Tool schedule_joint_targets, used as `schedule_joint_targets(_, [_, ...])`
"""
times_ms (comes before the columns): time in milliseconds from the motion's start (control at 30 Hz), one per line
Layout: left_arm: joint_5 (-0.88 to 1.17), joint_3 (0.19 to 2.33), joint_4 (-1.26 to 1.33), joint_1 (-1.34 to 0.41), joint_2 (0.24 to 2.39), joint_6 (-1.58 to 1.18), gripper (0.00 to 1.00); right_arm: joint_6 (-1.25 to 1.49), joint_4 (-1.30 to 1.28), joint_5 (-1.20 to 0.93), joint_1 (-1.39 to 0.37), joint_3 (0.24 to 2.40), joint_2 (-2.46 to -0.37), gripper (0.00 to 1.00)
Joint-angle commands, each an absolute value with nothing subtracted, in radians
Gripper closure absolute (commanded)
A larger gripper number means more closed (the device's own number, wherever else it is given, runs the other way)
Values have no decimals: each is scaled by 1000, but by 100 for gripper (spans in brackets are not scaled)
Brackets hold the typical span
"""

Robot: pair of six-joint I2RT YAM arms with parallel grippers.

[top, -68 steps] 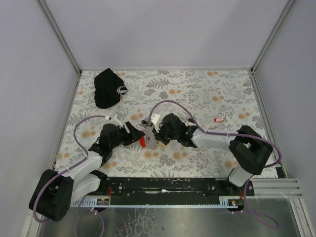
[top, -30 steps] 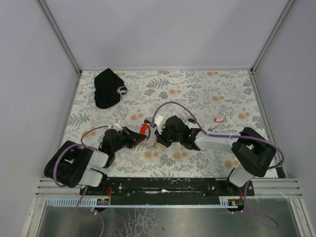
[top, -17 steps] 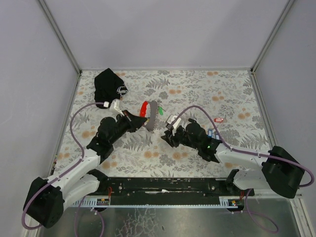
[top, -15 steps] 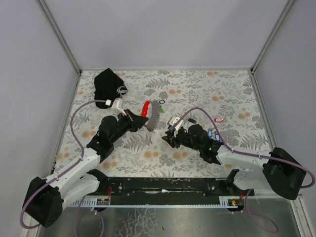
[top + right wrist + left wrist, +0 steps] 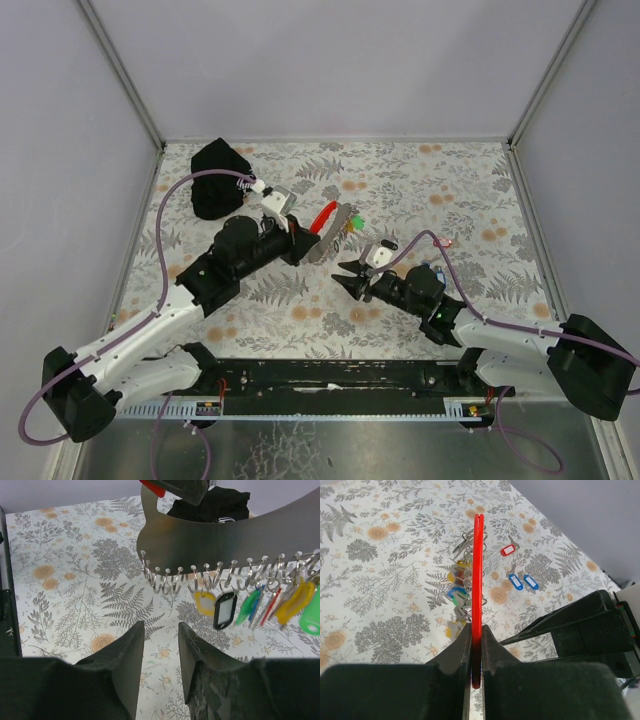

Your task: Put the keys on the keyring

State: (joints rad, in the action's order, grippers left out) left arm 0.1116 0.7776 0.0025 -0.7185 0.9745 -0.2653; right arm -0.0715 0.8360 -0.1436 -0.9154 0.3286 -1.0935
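Observation:
My left gripper (image 5: 476,627) is shut on the red plastic piece (image 5: 478,575) of the keyring, which I see edge-on and lifted off the table. That piece carries a grey metal plate (image 5: 215,535) with a row of thin rings (image 5: 172,580) along its lower edge. Several keys hang from the rings by yellow (image 5: 205,603), black (image 5: 224,610) and green (image 5: 249,608) tags. My right gripper (image 5: 161,630) stands open and empty just below and in front of the rings. From above, the left gripper (image 5: 303,243) holds the keyring (image 5: 324,216) up beside the right gripper (image 5: 347,279).
Loose keys lie on the floral table: one with a red tag (image 5: 508,550) and two with blue tags (image 5: 516,583). The red one (image 5: 447,241) lies just beyond the right arm. A black cap (image 5: 218,178) sits at the far left corner. Walls close in the table.
The left arm has raised the keyring and carried it a little away and to the right. The right gripper has opened and risen.

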Motion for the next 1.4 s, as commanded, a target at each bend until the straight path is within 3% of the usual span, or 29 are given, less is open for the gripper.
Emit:
schedule_joint_targets(0, [76,867,-57,-752,988,-135,100,-84,934,-168,-913,342,-1089,60])
schedule_joint_targets(900, [122,878,-30,-775,965,-181,100,-136,1008,-177,-960,388,-1163,76])
schedule_joint_targets(1367, [148,871,-24,-776,953,-192,100,-142,1084,-131,-966,380,-1188,79])
